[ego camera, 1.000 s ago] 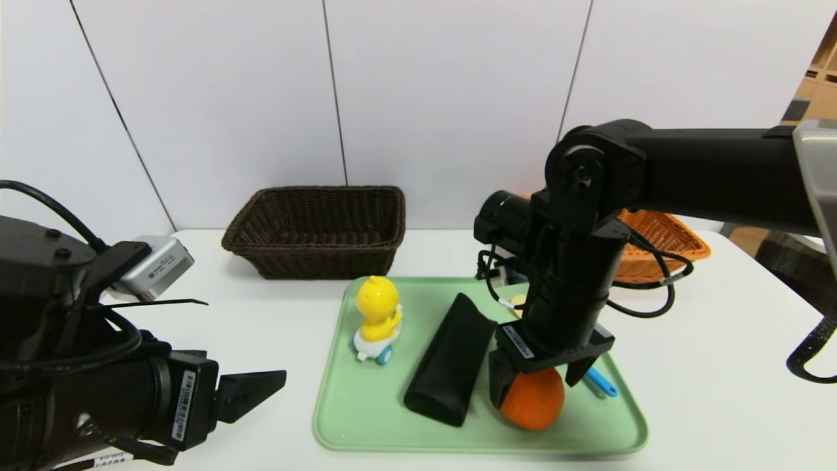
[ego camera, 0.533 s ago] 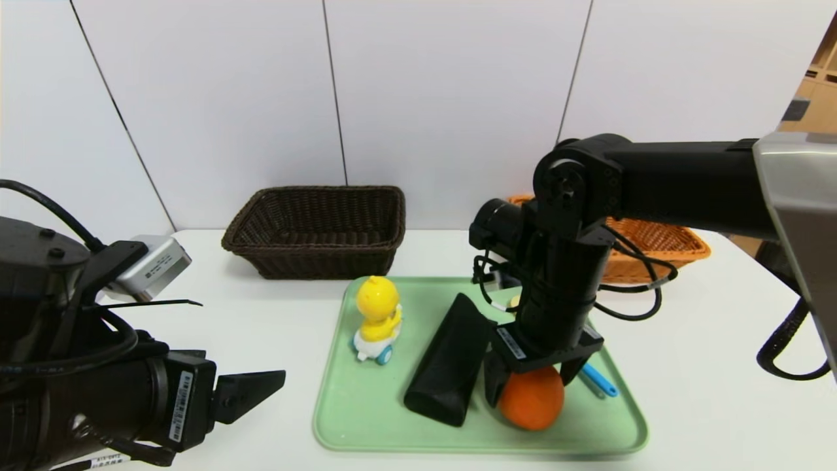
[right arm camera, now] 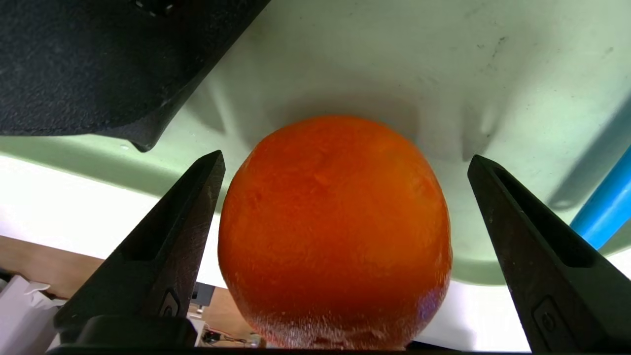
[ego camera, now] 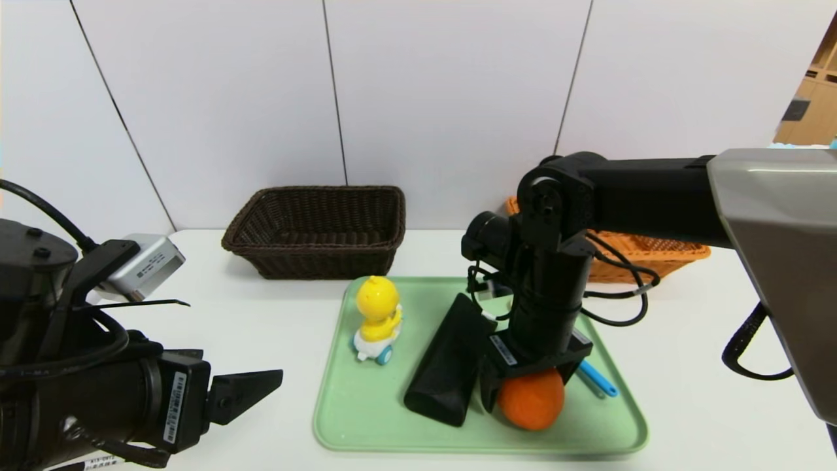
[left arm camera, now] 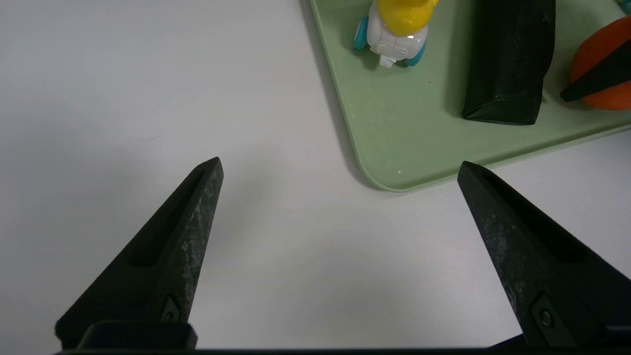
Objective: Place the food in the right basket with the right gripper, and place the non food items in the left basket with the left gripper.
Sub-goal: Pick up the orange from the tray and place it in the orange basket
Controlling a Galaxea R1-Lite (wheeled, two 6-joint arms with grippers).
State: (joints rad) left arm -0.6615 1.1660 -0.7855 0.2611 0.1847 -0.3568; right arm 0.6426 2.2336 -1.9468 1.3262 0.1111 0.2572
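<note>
Right gripper (ego camera: pixel 531 384), lower centre-right of the head view, jaws wide, straddles the round dimpled orange fruit (ego camera: pixel 532 400) on the green plastic tray (ego camera: pixel 353 418).

The right arm (ego camera: pixel 549 288) hides most of the spoon (ego camera: pixel 598 379): only its blue handle shows, at 3 o'clock from the orange (ego camera: pixel 531 400), whose top is covered too. The arm also blocks the tan basket's (ego camera: pixel 660 252) near left part. In the left wrist view, the duck (left arm camera: pixel 397 24) loses its head at 12 o'clock, and the pouch (left arm camera: pixel 508 59) is cut off there.
</note>
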